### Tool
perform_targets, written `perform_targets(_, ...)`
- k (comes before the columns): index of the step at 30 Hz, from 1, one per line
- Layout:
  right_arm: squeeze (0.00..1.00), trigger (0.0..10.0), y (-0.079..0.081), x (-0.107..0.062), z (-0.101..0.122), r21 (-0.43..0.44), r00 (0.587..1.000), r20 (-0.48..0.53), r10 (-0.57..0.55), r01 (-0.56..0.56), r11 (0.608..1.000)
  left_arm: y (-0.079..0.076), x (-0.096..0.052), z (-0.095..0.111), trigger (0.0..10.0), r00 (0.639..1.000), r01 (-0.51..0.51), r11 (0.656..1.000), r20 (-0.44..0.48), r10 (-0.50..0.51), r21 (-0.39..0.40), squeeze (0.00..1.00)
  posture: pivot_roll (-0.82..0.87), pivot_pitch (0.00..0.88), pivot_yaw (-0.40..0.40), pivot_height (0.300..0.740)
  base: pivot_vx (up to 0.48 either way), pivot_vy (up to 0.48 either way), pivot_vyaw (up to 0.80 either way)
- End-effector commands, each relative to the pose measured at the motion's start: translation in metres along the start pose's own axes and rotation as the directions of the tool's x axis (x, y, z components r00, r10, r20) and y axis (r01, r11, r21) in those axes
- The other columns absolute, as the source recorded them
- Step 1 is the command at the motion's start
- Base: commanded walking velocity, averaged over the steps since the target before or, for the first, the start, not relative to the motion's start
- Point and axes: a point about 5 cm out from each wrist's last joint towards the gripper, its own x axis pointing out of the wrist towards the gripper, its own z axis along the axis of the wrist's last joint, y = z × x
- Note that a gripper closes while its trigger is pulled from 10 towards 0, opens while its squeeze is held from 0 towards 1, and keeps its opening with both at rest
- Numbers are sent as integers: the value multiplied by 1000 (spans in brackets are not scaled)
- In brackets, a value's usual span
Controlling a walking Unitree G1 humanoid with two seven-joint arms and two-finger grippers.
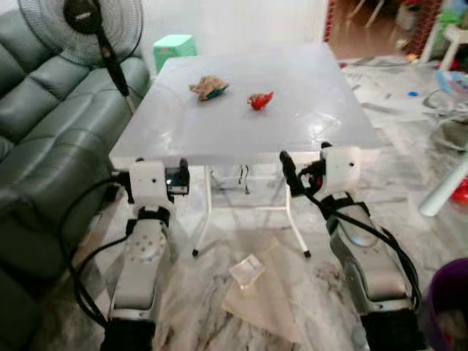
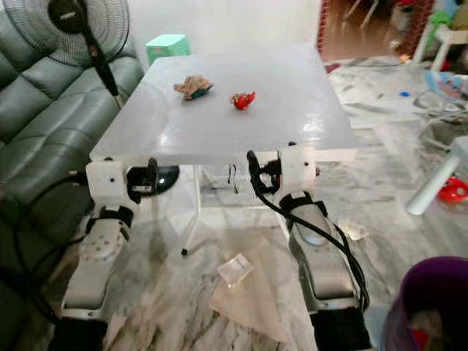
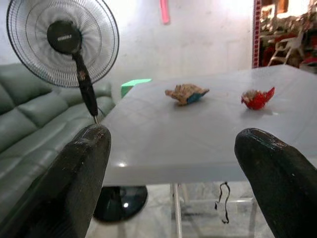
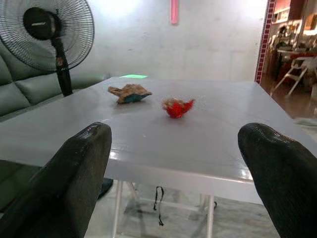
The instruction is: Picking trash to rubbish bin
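Note:
On the white folding table lie two pieces of trash: a crumpled brown and teal wrapper and, to its right, a crumpled red wrapper. Both grippers are held at the table's near edge, short of the trash. My left gripper is open, its fingers wide apart with nothing between them. My right gripper is also open and empty, and the red wrapper lies ahead of it. A purple rubbish bin stands on the floor at my lower right.
A clear plastic piece lies on a beige sheet on the marble floor in front of the table. A green sofa and a standing fan line the left side. A green stool stands behind the table, and clutter lies at the right.

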Motion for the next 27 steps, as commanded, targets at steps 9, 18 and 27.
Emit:
perform_targets(9, 16, 10000, 6, 4, 5, -4, 1000, 27, -2, 2, 1000, 7, -2, 3, 10000, 1000, 15, 1000, 25, -16, 26, 0, -54, 0, 70, 740, 0, 0, 0)
perform_targets(18, 20, 10000, 6, 5, 6, -18, 999, 44, -20, 21, 1000, 3, -2, 8, 10000, 997, 71, 997, 43, -70, -13, 0, -53, 0, 72, 740, 198, 0, 0)
perform_targets(27, 8, 10000, -3, 6, 9, -57, 995, 59, -80, 83, 995, 3, 0, 7, 10000, 996, 82, 996, 41, -81, -32, 0, -60, 0, 74, 740, 418, 0, 0)
